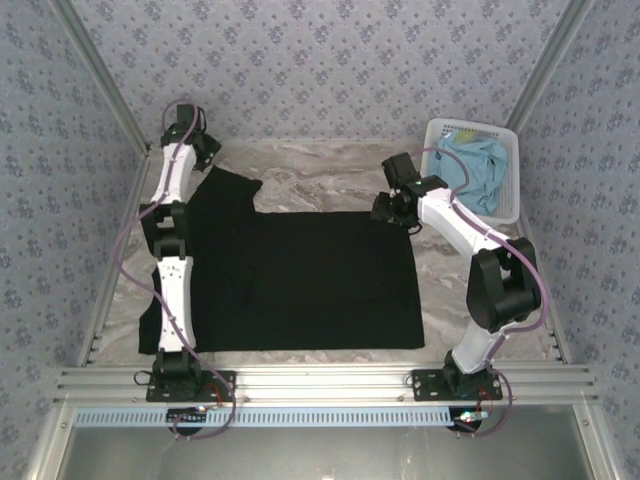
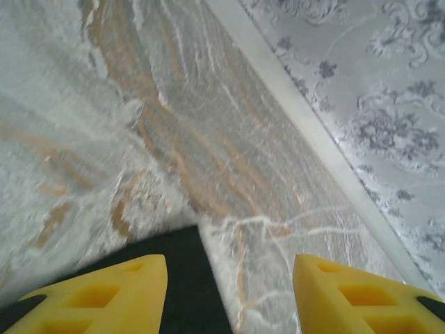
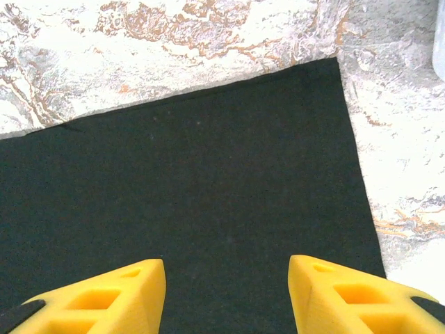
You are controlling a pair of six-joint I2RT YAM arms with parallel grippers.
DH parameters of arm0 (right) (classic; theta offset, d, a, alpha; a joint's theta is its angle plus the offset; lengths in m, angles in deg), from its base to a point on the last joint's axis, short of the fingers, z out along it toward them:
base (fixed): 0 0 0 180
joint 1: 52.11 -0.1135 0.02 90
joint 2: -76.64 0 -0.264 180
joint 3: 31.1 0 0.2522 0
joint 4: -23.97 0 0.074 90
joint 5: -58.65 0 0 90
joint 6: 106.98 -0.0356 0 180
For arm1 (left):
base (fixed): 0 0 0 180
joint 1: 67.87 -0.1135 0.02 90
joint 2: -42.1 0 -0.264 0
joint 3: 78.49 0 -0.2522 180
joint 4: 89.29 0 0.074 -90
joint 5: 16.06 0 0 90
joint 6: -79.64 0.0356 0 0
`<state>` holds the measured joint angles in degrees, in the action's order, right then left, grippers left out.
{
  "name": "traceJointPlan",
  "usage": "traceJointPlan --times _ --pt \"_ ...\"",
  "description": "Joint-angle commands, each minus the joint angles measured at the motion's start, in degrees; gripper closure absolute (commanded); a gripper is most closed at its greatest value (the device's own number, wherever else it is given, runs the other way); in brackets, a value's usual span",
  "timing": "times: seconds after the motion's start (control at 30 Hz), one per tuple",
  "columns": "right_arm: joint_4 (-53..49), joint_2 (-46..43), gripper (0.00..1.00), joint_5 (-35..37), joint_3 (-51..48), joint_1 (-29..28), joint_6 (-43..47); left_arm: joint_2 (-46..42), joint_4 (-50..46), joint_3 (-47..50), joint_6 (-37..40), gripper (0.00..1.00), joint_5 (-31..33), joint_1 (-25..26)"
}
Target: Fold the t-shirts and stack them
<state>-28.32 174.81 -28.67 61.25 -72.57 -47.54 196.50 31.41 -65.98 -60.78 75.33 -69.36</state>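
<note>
Currently the left gripper [image 2: 229, 271] hangs over the far left of the marble table [image 1: 320, 170], its yellow fingers spread wide with nothing between them. In its wrist view, a corner of black cloth lies just below the fingers. That cloth appears to be the sleeve [image 1: 228, 192] of the black t-shirt [image 1: 310, 285], which lies spread flat across the middle of the table, plain side up. Over the shirt's far right corner the right gripper [image 3: 227, 271] hovers, equally wide open and empty. Further right, the light blue t-shirt [image 1: 475, 165] sits crumpled in the white basket [image 1: 514, 190].

The step in hand looks like taking hold of the far edge for a first fold. To do it well, each gripper should drop straight onto the cloth near its corner and pinch both layers. The two should then lift together at matching height, so that the crease runs straight. The sleeve likely needs turning inward first, or the fold will come out uneven.
</note>
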Motion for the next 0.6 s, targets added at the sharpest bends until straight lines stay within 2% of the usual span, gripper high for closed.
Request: traceJointPlan --times 0.0,0.27,0.47,0.57 --pt "-0.3 -1.9 0.48 -1.5 0.5 0.6 0.9 3.8 -2.7 -4.6 0.8 0.48 2.5 -0.3" --pt "0.2 -3.8 0.47 -2.7 -1.5 1.4 -0.5 7.1 -4.0 -4.6 3.9 0.45 3.3 1.1" --pt "1.4 -3.3 0.48 -4.0 -2.7 1.9 -1.1 8.1 -12.7 -4.6 5.5 0.47 4.4 2.2" --pt "1.8 -3.0 0.48 -4.3 -2.8 2.2 -1.2 9.0 -18.2 -4.9 5.2 0.48 2.5 2.3"
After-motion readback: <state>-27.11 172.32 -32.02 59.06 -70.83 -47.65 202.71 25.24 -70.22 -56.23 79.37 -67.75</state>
